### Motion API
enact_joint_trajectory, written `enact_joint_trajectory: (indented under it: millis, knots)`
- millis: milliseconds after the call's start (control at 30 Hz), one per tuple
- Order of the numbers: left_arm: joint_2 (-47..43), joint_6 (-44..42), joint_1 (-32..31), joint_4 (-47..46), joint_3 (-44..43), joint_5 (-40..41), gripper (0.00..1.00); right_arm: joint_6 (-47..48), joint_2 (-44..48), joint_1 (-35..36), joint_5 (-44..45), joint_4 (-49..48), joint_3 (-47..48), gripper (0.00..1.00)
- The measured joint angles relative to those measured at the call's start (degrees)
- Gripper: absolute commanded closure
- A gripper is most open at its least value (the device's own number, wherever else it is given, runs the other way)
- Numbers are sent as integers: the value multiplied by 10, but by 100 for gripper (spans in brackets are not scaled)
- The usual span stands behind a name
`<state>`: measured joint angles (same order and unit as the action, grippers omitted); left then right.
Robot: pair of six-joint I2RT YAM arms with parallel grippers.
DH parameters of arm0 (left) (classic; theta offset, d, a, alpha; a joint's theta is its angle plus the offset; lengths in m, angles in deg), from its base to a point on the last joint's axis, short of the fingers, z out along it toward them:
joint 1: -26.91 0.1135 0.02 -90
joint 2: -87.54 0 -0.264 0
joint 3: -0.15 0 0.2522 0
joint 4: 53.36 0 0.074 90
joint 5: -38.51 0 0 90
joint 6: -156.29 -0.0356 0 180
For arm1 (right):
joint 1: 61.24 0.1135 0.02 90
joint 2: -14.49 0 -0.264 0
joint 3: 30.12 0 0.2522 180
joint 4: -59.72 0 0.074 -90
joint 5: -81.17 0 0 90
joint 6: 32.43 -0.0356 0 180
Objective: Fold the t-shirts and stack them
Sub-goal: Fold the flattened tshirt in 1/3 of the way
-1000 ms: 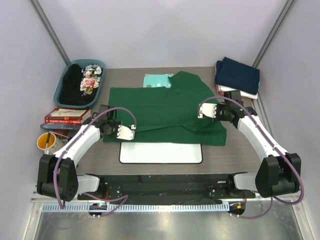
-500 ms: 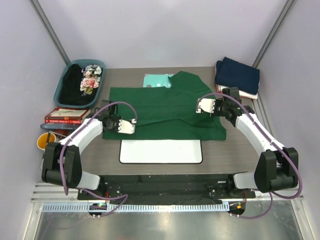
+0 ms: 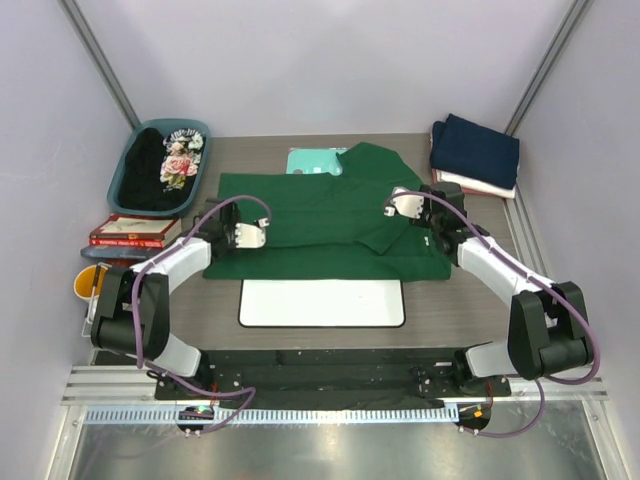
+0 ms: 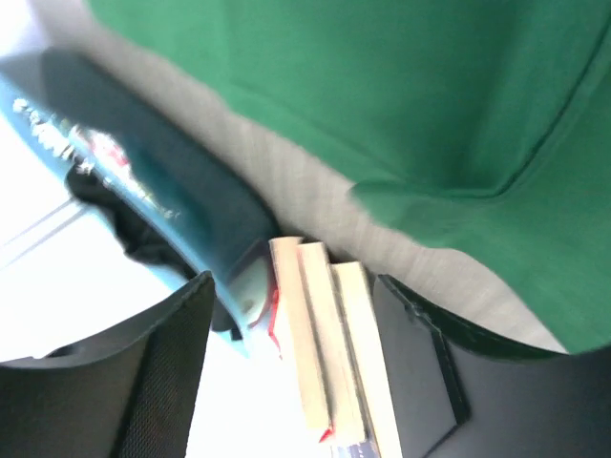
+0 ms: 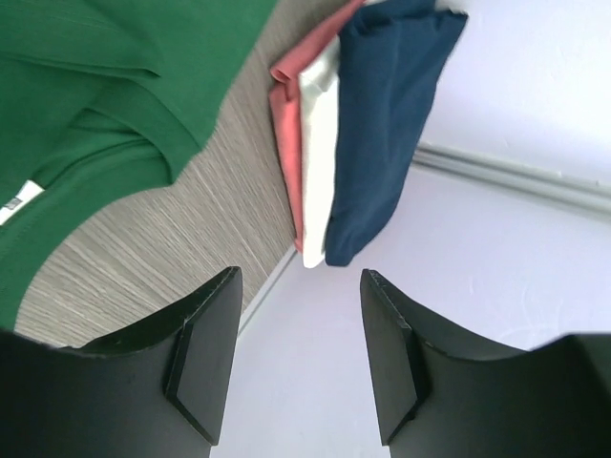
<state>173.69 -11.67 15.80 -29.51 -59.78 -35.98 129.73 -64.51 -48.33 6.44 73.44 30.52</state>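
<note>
A dark green t-shirt [image 3: 320, 225] lies spread flat across the middle of the table. It also fills the top of the left wrist view [image 4: 430, 86] and the left of the right wrist view [image 5: 86, 86]. My left gripper [image 3: 240, 236] hovers over the shirt's left side, its jaws open [image 4: 291, 363] with nothing between them. Over the shirt's right shoulder, my right gripper [image 3: 415, 210] is open and empty too [image 5: 298, 353]. Folded navy, white and reddish t-shirts [image 3: 475, 155] [image 5: 363, 124] are stacked at the far right. A black floral t-shirt [image 3: 165, 165] lies in a teal basket [image 3: 122, 170].
A whiteboard [image 3: 322, 302] lies in front of the green shirt. A teal board [image 3: 312, 160] peeks out behind it. Books [image 3: 135, 232] [image 4: 325, 353] and a yellow cup [image 3: 92, 285] sit at the left edge, below the basket [image 4: 143, 191].
Both grippers carried the green shirt's near edge away from me, then opened and let it go. The shirt now lies shorter, its front edge still right at the whiteboard.
</note>
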Motion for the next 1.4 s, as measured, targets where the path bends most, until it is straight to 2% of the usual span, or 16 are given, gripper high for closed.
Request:
enact_joint_trajectory:
  millis: [100,267,400,600,867,1100,1400]
  knots:
    - [9,6,0,-42,2,25,32,-8,6,0,5,6,3,43]
    - [9,11,0,-84,2,45,32,-19,28,0,-38,117,40,44]
    - [9,12,-2,-94,2,50,49,-31,40,6,-101,209,83,46]
    - [9,9,-12,-66,-4,40,52,-79,-24,27,-202,320,175,50]
    - [31,2,-12,-23,-27,19,47,-136,-134,74,-265,371,231,48]
    - [44,-1,-12,-15,-49,14,47,-153,-171,117,-290,390,249,47]
    - [44,-1,-12,-14,-54,12,47,-167,-211,125,-295,386,249,46]
